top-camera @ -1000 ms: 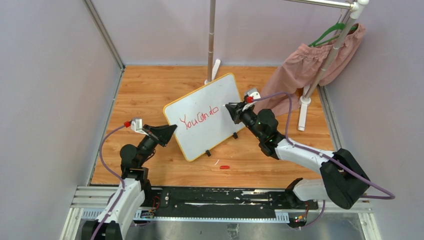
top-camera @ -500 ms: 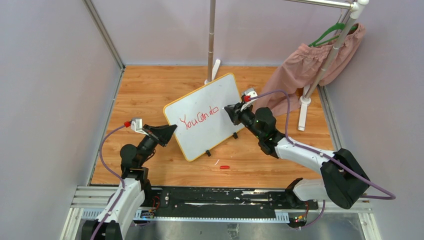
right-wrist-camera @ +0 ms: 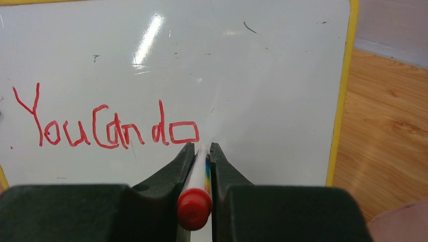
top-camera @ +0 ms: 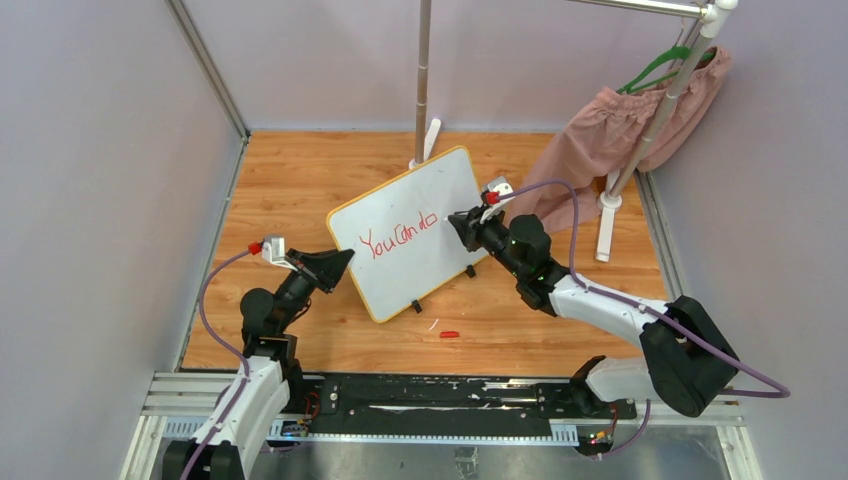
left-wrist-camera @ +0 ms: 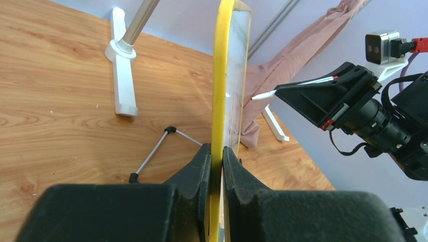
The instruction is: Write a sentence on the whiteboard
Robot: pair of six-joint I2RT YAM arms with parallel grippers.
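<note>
Right wrist view: the right gripper (right-wrist-camera: pixel 202 151) clamps a red-capped marker (right-wrist-camera: pixel 196 201) just past the sentence (right-wrist-camera: pixel 103 128), reading "You can do". Propped on the wooden table (top-camera: pixel 300 180), the whiteboard (top-camera: pixel 440 200) has its yellow edge pinched by the left gripper (left-wrist-camera: pixel 216 156).

Glossy whiteboard (right-wrist-camera: pixel 262 60) w/ glare, wood-grain table (top-camera: pixel 300 180).

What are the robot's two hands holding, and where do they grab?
The left tool pinches the whiteboard by its yellow edge. The right tool grips a marker around its barrel, red end toward the camera.
</note>
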